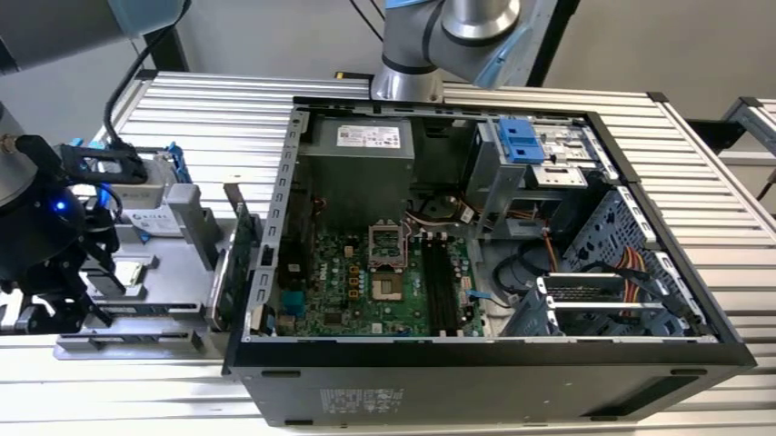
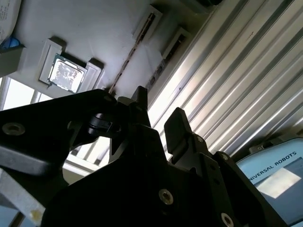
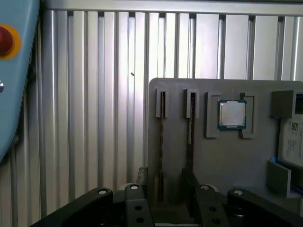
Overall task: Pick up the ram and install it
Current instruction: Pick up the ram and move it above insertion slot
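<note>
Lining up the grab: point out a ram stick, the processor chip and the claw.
ram stick (image 3: 162, 142): first wrist view, its thin edge, midway along.
processor chip (image 3: 232, 114): first wrist view, middle of its metal lid.
claw (image 3: 164, 177): first wrist view, midway between its fingertips.

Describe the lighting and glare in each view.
Exterior view: even light, with shade inside the computer case. Second wrist view: harsh glare on the ribbed table, the hand a dark silhouette. First wrist view: soft light, the processor gleaming faintly.
</note>
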### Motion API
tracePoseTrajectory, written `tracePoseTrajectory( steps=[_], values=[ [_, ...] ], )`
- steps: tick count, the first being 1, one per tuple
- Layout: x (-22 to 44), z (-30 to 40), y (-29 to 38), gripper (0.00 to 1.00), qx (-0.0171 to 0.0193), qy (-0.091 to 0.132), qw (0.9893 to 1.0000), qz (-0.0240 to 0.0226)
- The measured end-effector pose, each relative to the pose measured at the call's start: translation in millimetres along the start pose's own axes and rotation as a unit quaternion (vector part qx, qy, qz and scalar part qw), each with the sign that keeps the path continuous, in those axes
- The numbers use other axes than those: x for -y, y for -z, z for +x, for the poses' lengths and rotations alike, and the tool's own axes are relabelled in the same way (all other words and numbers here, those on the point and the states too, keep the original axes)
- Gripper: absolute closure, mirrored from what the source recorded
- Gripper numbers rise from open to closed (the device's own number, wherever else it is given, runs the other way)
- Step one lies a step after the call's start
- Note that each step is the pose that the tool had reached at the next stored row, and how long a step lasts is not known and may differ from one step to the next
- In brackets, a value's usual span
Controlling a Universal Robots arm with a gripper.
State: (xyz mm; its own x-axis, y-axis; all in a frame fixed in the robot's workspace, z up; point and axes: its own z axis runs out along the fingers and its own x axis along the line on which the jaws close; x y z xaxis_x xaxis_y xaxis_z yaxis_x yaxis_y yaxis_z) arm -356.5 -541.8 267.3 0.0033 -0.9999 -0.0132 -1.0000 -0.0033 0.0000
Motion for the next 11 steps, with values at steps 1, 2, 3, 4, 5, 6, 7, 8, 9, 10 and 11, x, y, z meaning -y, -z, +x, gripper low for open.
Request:
tracePoseTrajectory(
  steps=[1,2,3,4,5,6,7,8,9,10,11],
  values=[
    [0.0,0.7,-1.9,0.0,0.0,-0.001,1.0,0.0001],
    [0.0,0.8,-3.7,0.0,0.0,-0.001,1.0,0.0001],
    [-0.1,0.8,-5.4,0.0,-0.0002,-0.001,1.0,0.0001],
    [-0.1,0.9,-7.3,0.0,-0.0002,-0.002,1.0,0.0001],
    [0.0,0.9,-9.1,0.0,-0.0003,-0.002,1.0,0.0001],
    [-0.1,1.0,-10.8,0.0,-0.0008,-0.002,1.0,0.0001],
    [-0.4,1.0,-12.7,0.0,-0.0016,-0.003,1.0,0.0001],
    [-0.7,1.0,-14.5,0.0,-0.0022,-0.004,1.0,0.0001],
    [-1.1,1.1,-16.3,0.0,-0.0026,-0.004,1.0,0.0001],
    [-1.7,1.1,-18.2,0.0,-0.003,-0.004,1.0,0.0001],
    [-2.3,1.1,-20.0,0.0,-0.0034,-0.004,1.0,0.0002]
  ],
)
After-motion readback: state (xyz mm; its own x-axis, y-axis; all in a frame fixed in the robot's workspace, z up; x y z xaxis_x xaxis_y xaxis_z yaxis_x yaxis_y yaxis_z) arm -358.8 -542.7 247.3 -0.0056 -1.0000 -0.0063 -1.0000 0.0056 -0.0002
